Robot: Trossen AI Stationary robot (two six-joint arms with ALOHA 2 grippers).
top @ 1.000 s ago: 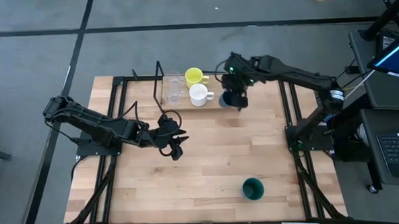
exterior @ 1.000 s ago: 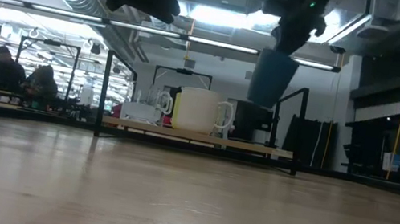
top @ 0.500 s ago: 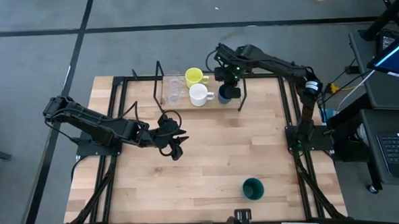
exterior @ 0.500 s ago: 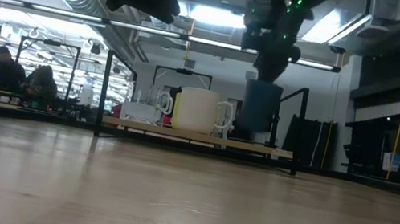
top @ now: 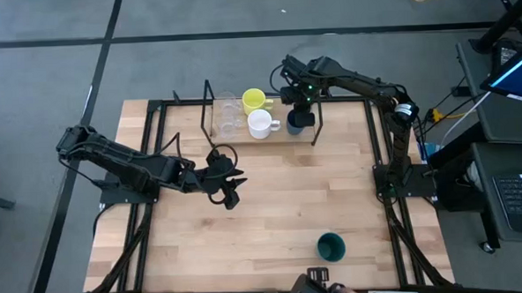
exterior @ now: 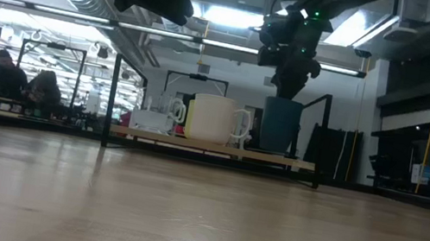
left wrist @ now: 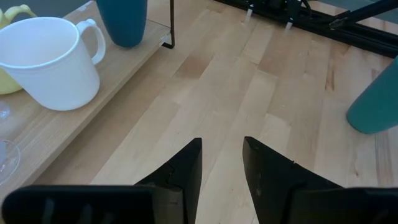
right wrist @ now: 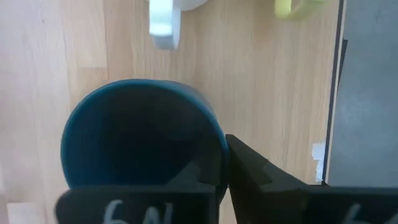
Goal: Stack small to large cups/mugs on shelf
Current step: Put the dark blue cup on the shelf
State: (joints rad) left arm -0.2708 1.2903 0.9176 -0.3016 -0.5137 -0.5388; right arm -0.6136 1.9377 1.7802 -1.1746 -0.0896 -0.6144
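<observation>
The shelf (top: 243, 137) stands at the table's far edge. On its board (exterior: 210, 148) sit two clear glass cups (top: 228, 117), the yellow mug (top: 255, 100), the white mug (exterior: 213, 119) and, at the right end, the dark blue cup (exterior: 281, 125), all on their bases. My right gripper (exterior: 288, 96) is above the blue cup (top: 300, 121) and shut on it. The dark green cup (top: 331, 246) stands on the table near its near edge. My left gripper (top: 230, 185) hangs open over the table's left-middle, touching nothing. My right gripper pinches the dark blue cup by its rim (right wrist: 219, 142), one finger (right wrist: 202, 177) inside the cup and one finger (right wrist: 258, 180) outside. It comes from above, pointing down. The cup stands upright with its base on the shelf's board, right of the white mug.
Thin black wire uprights (exterior: 322, 138) close each end of the shelf, the right one just beside the blue cup. Black frame rails (top: 160, 151) run along the table's left and right sides. Bare wood lies between the shelf and the green cup (left wrist: 376, 106). People sit far behind (exterior: 4, 72).
My right gripper has moved toward the far edge and a little left, then down, still shut on the dark blue cup. The cup hung tilted in the air in front of the shelf; now it stands upright on the board beside the white mug.
</observation>
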